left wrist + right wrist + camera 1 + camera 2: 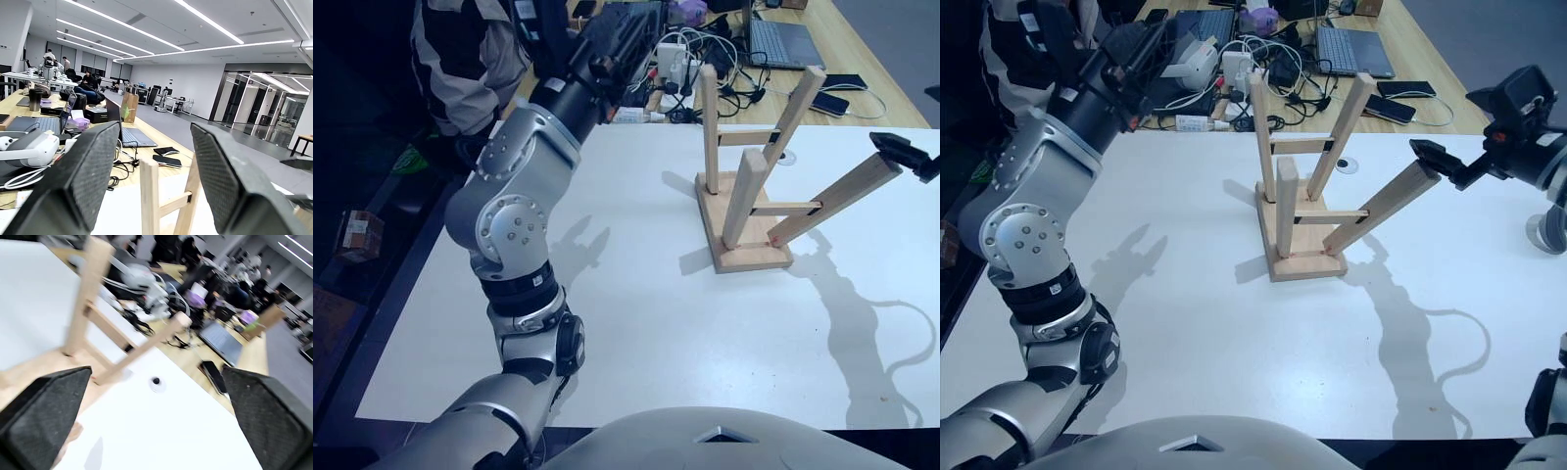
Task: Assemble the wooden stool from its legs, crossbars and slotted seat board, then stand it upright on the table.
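The wooden stool stands upside down on the white table [636, 323], its slotted seat board [754, 258] flat on the surface. Three legs [709, 127] point up, joined by crossbars [746, 137]. The fourth leg [832, 201] leans out to the right from the board's near corner. My right gripper [1449, 162] is at that leg's upper tip, open, one finger [1433, 154] against the wood. In its wrist view the right gripper [156, 369] has nothing between its fingers. My left gripper [1151, 44] is raised over the table's far left edge, open and empty, facing the stool [166, 196].
Behind the table runs a wooden desk [862, 59] crowded with laptops [1351, 49], cables, a white power strip [674, 61] and phones [830, 102]. A person [465, 59] stands at the far left corner. A cable port [1349, 164] sits just behind the stool.
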Controlling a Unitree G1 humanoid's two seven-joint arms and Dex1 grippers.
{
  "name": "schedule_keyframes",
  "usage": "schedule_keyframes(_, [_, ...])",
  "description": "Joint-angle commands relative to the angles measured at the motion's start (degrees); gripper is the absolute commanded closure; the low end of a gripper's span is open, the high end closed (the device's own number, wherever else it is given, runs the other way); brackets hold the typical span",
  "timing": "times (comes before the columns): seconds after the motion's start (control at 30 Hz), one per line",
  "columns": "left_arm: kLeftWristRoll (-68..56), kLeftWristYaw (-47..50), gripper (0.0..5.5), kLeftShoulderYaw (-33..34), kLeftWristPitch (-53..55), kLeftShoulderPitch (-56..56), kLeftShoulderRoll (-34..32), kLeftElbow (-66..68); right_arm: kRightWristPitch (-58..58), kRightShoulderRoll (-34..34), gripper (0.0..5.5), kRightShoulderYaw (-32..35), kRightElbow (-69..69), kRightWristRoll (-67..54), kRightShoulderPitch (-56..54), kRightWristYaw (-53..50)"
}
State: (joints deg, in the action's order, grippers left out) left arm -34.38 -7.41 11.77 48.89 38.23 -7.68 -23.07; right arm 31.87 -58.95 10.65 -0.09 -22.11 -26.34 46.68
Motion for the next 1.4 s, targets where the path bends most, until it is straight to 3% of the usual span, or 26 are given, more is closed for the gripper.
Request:
schedule_keyframes(0.03, [0.2,1.2,2.82,-0.2,-1.2,-1.0,0.6,0.9,11.1,3.0,0.59,4.6,-6.5,-11.3,-1.0,1.8])
schedule_keyframes(0.17, [0.2,2.1,2.82,0.0,-1.7,-2.1,1.0,1.2,11.6,3.5,0.59,5.6,-10.9,-9.9,9.0,0.4])
schedule_keyframes(0.33, [1.4,3.8,2.82,-1.2,-2.2,-4.4,1.8,2.0,26.5,15.5,0.59,10.0,-26.9,-35.1,6.5,-10.4])
schedule_keyframes(0.53, [1.1,4.5,2.82,-2.2,-1.7,-5.4,2.5,1.6,30.5,15.6,0.59,9.7,-35.7,-45.3,15.6,-14.3])
schedule_keyframes(0.67, [1.1,4.5,2.82,-2.9,-1.9,-5.8,2.9,1.8,28.4,11.4,0.59,8.4,-37.4,-41.0,23.3,-9.5])
schedule_keyframes(0.93, [1.2,4.7,2.82,-3.3,-2.4,-5.6,3.4,2.4,19.3,6.6,0.59,2.6,-31.9,-25.1,25.5,-6.1])
schedule_keyframes(1.2, [1.6,4.5,2.82,-3.2,-2.4,-4.5,3.1,4.0,8.8,6.4,0.59,-5.2,-14.1,-6.9,13.4,-7.6])
schedule_keyframes(1.4, [2.1,4.7,2.82,-4.5,-2.3,-6.3,3.3,3.5,0.1,8.1,0.59,-5.4,0.7,4.1,5.8,-12.5])
